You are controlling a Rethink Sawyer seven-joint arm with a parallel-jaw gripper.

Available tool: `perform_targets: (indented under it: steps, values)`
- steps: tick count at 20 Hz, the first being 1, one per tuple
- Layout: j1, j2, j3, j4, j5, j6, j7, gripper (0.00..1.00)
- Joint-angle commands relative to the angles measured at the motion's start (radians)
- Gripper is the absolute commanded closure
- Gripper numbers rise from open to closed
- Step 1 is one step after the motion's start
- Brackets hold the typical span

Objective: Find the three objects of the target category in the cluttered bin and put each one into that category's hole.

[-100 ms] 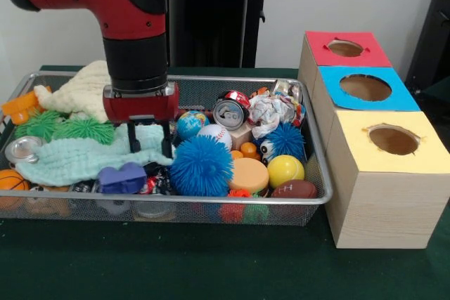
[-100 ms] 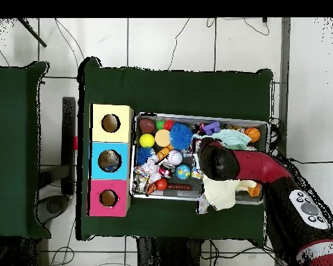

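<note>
My gripper (image 1: 150, 147) hangs open inside the wire bin (image 1: 232, 79), its fingertips (image 1: 166, 147) just over a mint cloth (image 1: 70, 159) with nothing between them. In the overhead view the arm (image 2: 221, 161) covers the gripper. To its right in the front view lie a globe ball (image 1: 190, 124), a baseball (image 1: 214, 135), a big blue spiky ball (image 1: 201, 166), a soda can (image 1: 229, 112), crumpled paper (image 1: 271, 112), a yellow ball (image 1: 285, 170) and a small football (image 1: 294, 189). Beside the bin stand three boxes with holes: red (image 1: 346, 48), blue (image 1: 365, 88) and yellow (image 1: 394, 140).
A cream cloth (image 1: 81, 93), green spiky balls (image 1: 84, 130), an orange toy (image 1: 20, 105), a metal tin (image 1: 24, 149) and a basketball (image 1: 10, 180) fill the bin's left side. A purple block (image 1: 123, 178) and a tan disc (image 1: 249, 175) lie near the front rim. In the overhead view the boxes (image 2: 110, 161) stand left of the bin (image 2: 197, 116).
</note>
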Motion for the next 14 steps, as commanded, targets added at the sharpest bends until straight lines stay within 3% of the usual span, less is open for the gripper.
perform_targets:
  steps: [1, 10, 11, 14]
  values:
    - [-0.011, 0.045, 0.063, -0.078, -0.075, -0.094, -0.021, 1.0]
    - [0.005, 0.025, 0.035, -0.054, -0.084, -0.103, 0.028, 1.0]
    - [0.013, 0.004, 0.023, -0.033, -0.079, -0.097, 0.041, 1.0]
    - [0.019, -0.157, 0.005, 0.125, -0.012, 0.014, 0.078, 1.0]
